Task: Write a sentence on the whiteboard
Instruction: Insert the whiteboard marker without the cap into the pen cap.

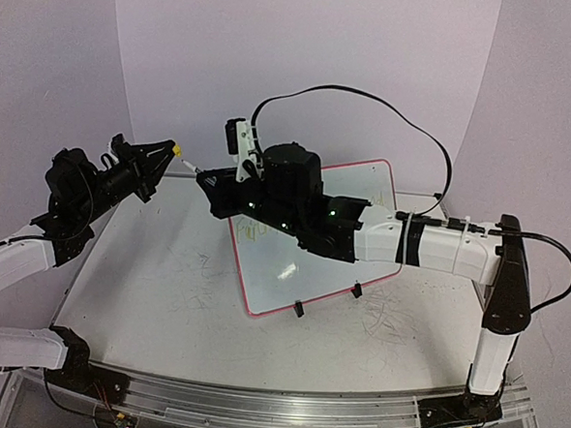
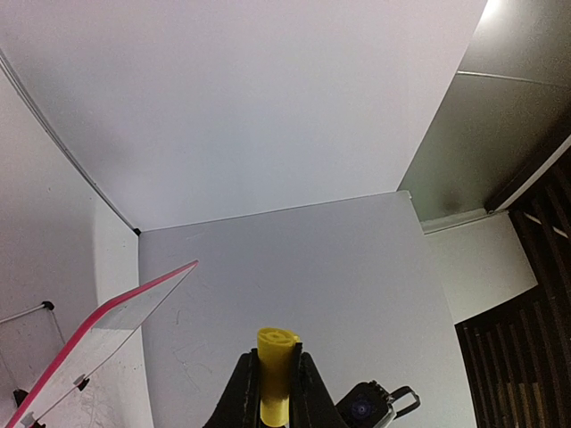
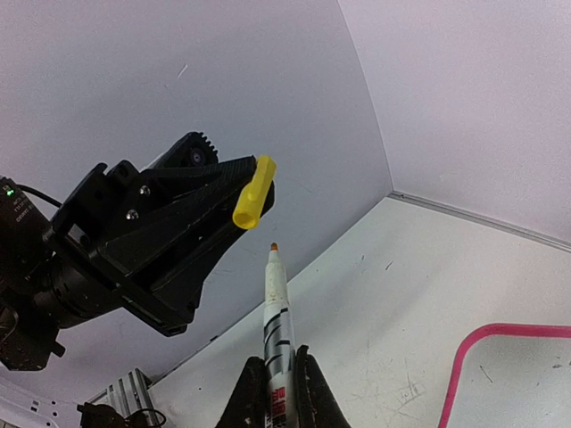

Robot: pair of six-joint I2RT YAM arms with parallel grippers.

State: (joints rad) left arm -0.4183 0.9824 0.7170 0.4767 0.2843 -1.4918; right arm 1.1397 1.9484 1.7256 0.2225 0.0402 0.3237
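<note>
From above, the left hand [image 1: 169, 153] is closed on a yellow cap [image 1: 177, 152] at 10 o'clock. The right hand [image 1: 204, 181] clamps a marker [image 1: 191, 168] pointing at it. The whiteboard [image 1: 287, 272] stands tilted mid-tabletop [image 1: 144, 302], the faint sentence [image 1: 255, 234] near its left edge.

Left wrist: cap [image 2: 275, 352] pinched between the fingers [image 2: 241, 392], whiteboard [image 2: 89, 348] at 8 o'clock.

Right wrist: marker [image 3: 278, 312] gripped, its tip just short of the cap [image 3: 253, 192]; whiteboard [image 3: 517, 383] at 4 o'clock.

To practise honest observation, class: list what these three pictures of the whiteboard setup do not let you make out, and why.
1. The sentence: top view, faint, tiny, partly behind the right arm; unreadable.
2. The whiteboard: partly hidden by that arm; both wrist views cut it off at an edge.
3. The marker: right wrist view, label print too small; lower barrel hidden in the right claw.
</note>
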